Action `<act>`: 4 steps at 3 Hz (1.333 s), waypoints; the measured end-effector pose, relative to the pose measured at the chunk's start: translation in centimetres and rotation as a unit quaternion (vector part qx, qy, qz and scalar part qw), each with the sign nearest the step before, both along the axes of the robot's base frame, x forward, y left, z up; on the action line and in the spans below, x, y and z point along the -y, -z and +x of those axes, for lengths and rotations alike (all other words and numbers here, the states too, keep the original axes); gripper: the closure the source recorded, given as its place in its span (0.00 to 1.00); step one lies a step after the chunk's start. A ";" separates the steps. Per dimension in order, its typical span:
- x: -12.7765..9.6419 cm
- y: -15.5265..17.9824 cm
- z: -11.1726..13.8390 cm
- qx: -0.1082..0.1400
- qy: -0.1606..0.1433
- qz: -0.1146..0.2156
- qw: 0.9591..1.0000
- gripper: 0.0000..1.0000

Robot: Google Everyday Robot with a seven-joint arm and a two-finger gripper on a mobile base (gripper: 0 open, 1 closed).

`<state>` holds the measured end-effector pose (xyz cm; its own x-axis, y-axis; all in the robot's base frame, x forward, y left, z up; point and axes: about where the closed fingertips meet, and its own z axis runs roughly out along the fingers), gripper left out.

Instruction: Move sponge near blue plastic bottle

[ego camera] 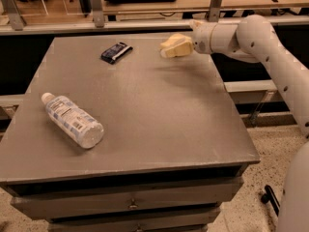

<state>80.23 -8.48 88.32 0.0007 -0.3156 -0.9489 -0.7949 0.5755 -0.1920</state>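
The pale yellow sponge lies by my open gripper on the far right part of the grey table. It casts a shadow on the top below it. The blue plastic bottle lies on its side at the table's left, with its white cap pointing to the far left. It is well apart from the sponge. My white arm reaches in from the right.
A small dark blue snack wrapper lies at the far middle of the table, left of the gripper. Drawers run below the table's front edge. A rail and benches stand behind.
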 end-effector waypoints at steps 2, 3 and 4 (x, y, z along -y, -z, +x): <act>0.3 2.4 2.0 -0.032 0.032 -0.001 0.999 0.00; 0.3 2.9 2.8 -0.049 0.041 0.016 0.998 0.00; 0.7 3.3 3.5 -0.059 0.055 0.028 0.996 0.00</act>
<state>83.72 -9.18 85.03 -0.1431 -0.2541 -0.9565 -0.7418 0.6673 -0.0663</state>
